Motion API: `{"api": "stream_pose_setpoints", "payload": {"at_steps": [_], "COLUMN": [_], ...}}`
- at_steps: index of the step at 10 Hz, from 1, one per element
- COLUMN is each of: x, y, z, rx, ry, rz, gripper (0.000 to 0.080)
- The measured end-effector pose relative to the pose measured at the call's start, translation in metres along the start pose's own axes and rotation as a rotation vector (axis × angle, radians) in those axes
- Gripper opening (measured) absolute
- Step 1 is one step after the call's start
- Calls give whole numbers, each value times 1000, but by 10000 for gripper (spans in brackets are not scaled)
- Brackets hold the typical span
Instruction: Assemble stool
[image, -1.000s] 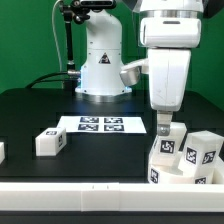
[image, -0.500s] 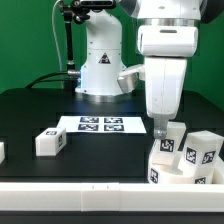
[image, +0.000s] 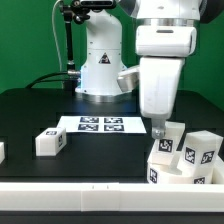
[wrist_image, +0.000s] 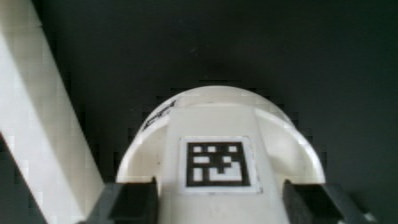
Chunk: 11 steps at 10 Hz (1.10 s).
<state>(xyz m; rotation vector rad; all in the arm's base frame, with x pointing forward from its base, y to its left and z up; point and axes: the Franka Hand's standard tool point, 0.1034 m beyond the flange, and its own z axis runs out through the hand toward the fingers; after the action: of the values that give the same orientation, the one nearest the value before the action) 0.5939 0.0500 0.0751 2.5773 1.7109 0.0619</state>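
Note:
My gripper (image: 163, 132) hangs at the exterior view's right, over the white stool seat (image: 168, 168). Its fingers stand on either side of an upright white leg (image: 166, 141) that rests on the seat. In the wrist view the gripper (wrist_image: 226, 205) has both dark fingers (wrist_image: 134, 205) pressed against that leg (wrist_image: 222, 125), whose tag faces the camera. A second leg (image: 202, 152) stands upright on the seat just to the right. A loose leg (image: 50, 141) lies on the black table at the left.
The marker board (image: 100, 124) lies at the table's middle. Another white part (image: 1, 150) shows at the left edge. A long white border rail (image: 90, 190) runs along the front and also shows in the wrist view (wrist_image: 45, 120). The arm's base (image: 100, 60) stands behind.
The hand has moved down slightly over the seat and closed its fingers on the leg. The leg stays between the fingers. The seat and the second leg have shifted slightly left. The other parts have not moved.

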Motion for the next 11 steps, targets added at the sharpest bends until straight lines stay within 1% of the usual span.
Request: {"api": "stream_pose_setpoints", "payload": {"at_steps": [3, 5, 7, 8, 9, 11], "x": [-1, 0, 2, 2, 4, 3], "y": [-1, -3, -4, -4, -3, -4], "z": [1, 1, 1, 1, 1, 1], "rx": [5, 25, 33, 35, 15, 24], "ry": [2, 14, 15, 15, 15, 18], "rz": [251, 521, 766, 860, 882, 1023], "gripper": [335, 336, 336, 336, 336, 336]}}
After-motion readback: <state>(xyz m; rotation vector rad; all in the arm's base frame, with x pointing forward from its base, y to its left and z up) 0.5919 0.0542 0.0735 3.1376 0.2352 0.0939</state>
